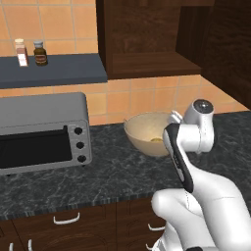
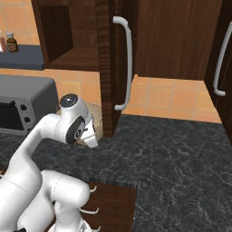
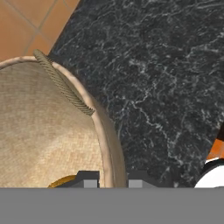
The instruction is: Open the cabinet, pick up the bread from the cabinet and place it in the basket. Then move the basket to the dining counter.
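Straddling the woven tan basket (image 3: pixel 48 131) rim, pincer (image 3: pixel 113 178) was shut on it; golden bread (image 3: pixel 63 180) sat inside.

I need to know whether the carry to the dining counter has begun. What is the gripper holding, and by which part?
The gripper is shut on the basket, pinching its rim, one finger inside and one outside.

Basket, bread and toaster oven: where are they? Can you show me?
basket (image 1: pixel 139 128): left base view, bare inner wall.
bread (image 1: pixel 157 140): left base view, golden top showing inside the basket.
toaster oven (image 1: pixel 41 110): left base view, grey top.
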Robot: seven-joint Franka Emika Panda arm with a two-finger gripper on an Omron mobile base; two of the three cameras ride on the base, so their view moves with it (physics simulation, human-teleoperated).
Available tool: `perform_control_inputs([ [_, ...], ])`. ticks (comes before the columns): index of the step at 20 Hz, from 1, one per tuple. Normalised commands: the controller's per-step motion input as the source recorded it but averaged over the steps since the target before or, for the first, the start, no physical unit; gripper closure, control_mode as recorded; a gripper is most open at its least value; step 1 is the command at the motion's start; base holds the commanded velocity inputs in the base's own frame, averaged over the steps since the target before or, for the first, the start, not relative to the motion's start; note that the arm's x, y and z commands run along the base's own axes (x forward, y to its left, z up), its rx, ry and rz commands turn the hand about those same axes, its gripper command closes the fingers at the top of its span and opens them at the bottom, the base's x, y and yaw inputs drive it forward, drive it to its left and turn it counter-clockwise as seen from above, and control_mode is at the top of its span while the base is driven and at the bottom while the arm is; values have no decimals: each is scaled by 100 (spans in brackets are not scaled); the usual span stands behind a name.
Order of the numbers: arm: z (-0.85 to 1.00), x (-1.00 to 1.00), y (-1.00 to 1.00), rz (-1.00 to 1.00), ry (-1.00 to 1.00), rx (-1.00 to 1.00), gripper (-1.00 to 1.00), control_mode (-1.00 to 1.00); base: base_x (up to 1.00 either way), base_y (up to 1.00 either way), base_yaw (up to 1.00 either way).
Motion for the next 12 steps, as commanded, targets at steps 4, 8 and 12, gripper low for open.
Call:
perform_control_inputs([
  [4,40,0,1,-2,0,1,100,-100,0,0,0],
  [8,52,-5,0,-3,0,0,100,-100,0,0,0],
  [12,44,-24,0,-2,0,0,100,-100,0,0,0],
])
